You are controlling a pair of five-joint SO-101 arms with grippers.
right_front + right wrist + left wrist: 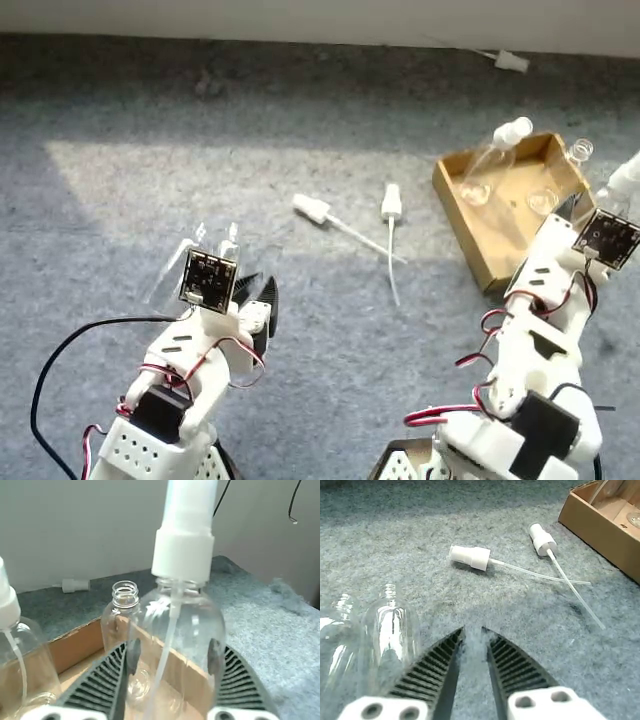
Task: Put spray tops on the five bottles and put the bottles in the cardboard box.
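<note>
The right tool point(172, 652) is clamped on a capped bottle point(175, 615) just over the cardboard box point(455, 215), likely the placing step, needing gentle lowering and release, while the left tool point(472, 632), slightly apart and empty, sits beside two uncapped bottles point(390, 625) on the counter point(395, 530).

The left arm point(190, 370) and right arm point(540, 340) are white plastic with black servos, thin red-and-white wires and black ribbed fingers point(440, 660).
</note>
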